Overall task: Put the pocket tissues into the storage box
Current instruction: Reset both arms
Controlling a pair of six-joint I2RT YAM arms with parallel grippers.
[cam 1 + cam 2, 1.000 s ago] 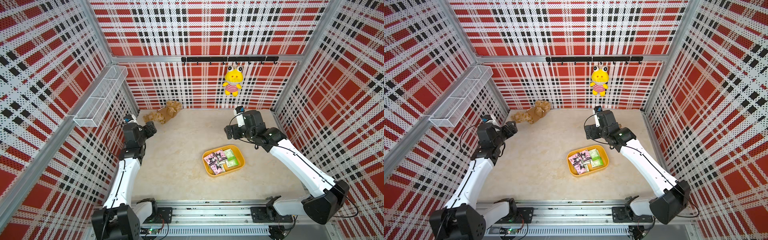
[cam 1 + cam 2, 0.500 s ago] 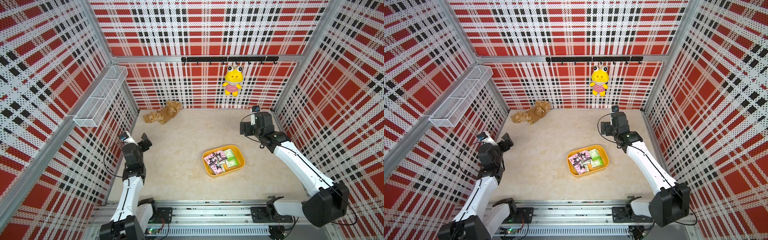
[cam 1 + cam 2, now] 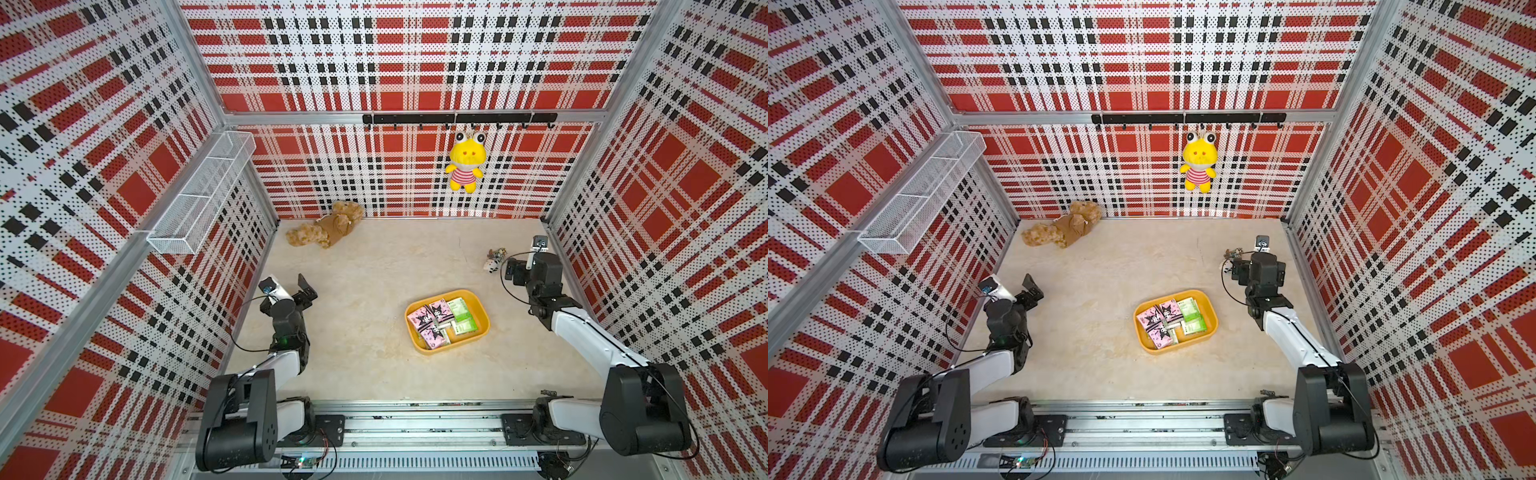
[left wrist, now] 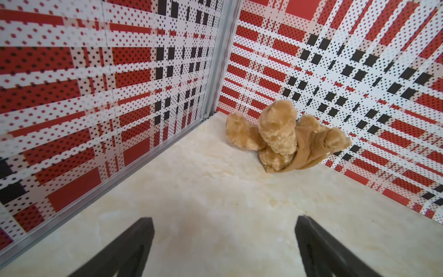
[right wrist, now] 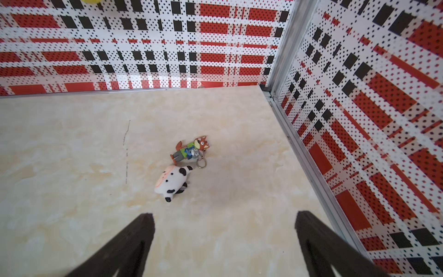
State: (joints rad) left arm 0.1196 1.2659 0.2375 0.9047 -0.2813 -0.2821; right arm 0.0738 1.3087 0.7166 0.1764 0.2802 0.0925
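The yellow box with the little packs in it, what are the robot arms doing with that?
The robot is not handling the pocket tissues in the storage box. Pink and green packs lie in the box, and I see none loose on the table. The left gripper is open and empty near the brown teddy. The right gripper is open and empty near a small cow toy. Neither arm touches the box.

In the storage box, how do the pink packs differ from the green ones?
The pink packs carry a black cartoon figure; the green packs are green and white. The pink packs fill the left arm's side of the storage box; the green packs lie on the right arm's side. Both are small, flat and inside it.
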